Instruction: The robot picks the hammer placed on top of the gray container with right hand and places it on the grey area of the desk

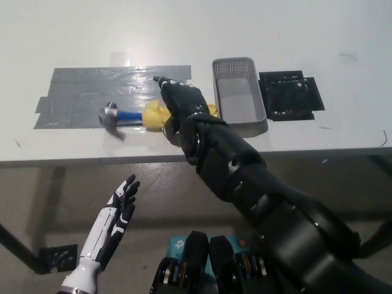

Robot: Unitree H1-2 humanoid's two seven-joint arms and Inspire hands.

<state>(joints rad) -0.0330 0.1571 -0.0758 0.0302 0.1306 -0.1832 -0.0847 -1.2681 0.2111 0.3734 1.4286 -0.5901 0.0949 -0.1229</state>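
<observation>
Fingers of the black right hand stretch out over the yellow grip, seemingly released, though I can't tell for certain. One hammer with a steel head, blue shaft and yellow grip lies flat on the grey taped patch at centre left, near the white counter front edge. One grey mesh container sits just right of the hand, one black mat beyond it. The white left hand, fingers spread, is held at lower left in front of the counter, at about its height.
</observation>
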